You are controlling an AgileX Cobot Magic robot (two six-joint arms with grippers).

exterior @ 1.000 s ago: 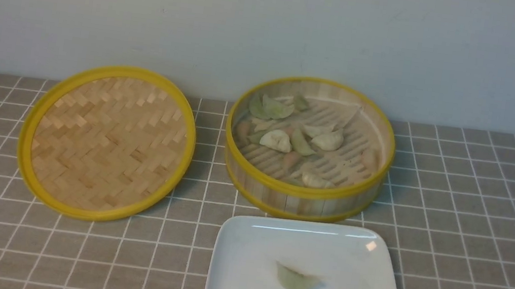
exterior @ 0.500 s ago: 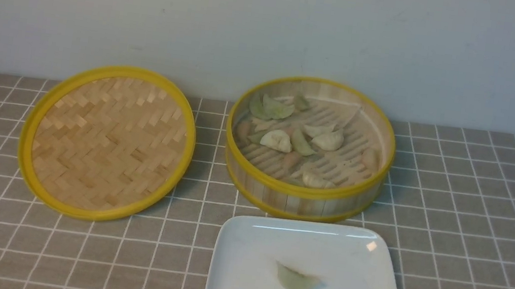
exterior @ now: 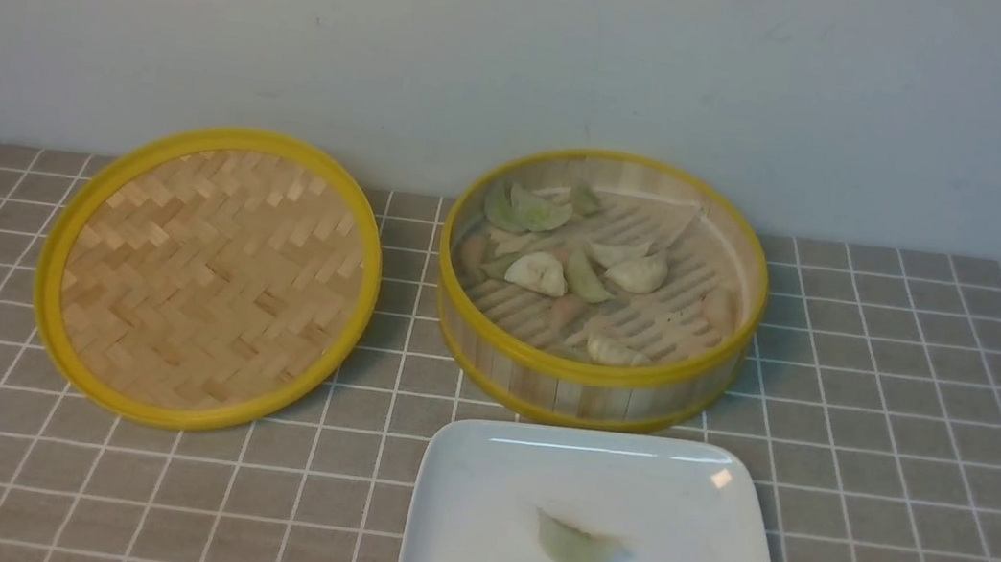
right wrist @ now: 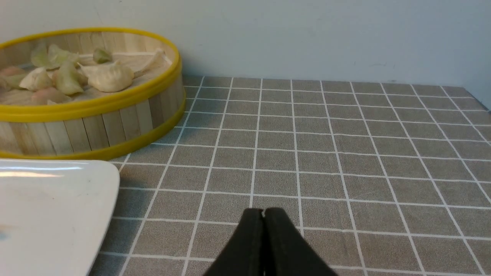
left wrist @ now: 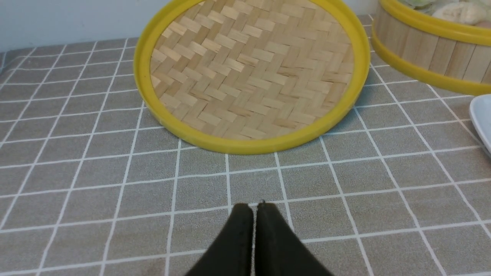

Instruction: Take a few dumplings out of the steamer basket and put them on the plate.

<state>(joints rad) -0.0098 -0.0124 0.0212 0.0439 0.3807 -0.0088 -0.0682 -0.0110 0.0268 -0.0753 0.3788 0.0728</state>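
The steamer basket [exterior: 590, 375] stands at the back centre and holds several dumplings [exterior: 538, 272], green, white and pinkish. It also shows in the right wrist view [right wrist: 96, 126] and the left wrist view [left wrist: 425, 57]. The white plate [exterior: 475, 471] lies in front of it with one pale green dumpling [exterior: 574, 544] on it. My left gripper [left wrist: 254, 207] is shut and empty over the cloth, short of the lid. My right gripper [right wrist: 264, 211] is shut and empty over the cloth, right of the plate [right wrist: 57, 214]. Neither gripper shows in the front view.
The shallow woven bamboo lid [exterior: 211, 277] with a yellow rim lies left of the basket, also in the left wrist view [left wrist: 251, 73]. A grey checked cloth [exterior: 926, 424] covers the table. A pale wall stands close behind the basket.
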